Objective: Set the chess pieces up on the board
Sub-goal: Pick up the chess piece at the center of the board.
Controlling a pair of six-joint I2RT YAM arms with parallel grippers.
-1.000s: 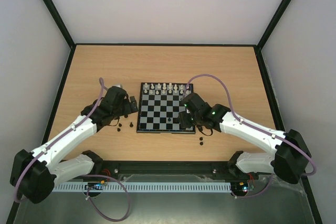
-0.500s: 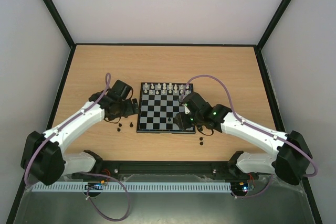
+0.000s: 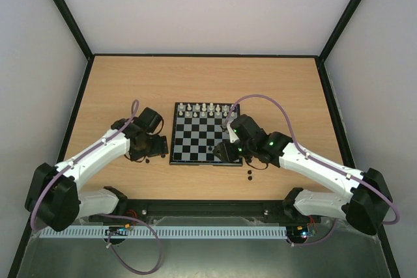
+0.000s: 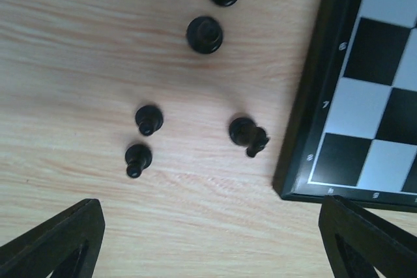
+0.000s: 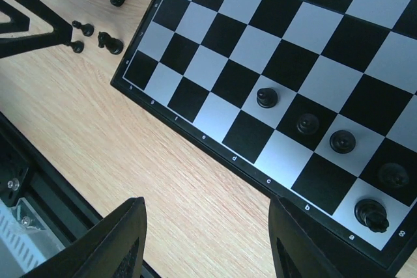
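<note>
The left gripper (image 4: 210,206) hangs over the wooden table (image 4: 78,50), its fingers spread wide and holding nothing. Under it, five black chess pieces (image 4: 204,34) sit loose on the wood, just left of the board (image 4: 305,122). White pieces (image 3: 205,109) line the board's far rows. The right gripper (image 5: 207,203), also spread wide and empty, hovers over the board's near edge, close to five black pieces (image 5: 307,123) on squares by the near right corner.
</note>
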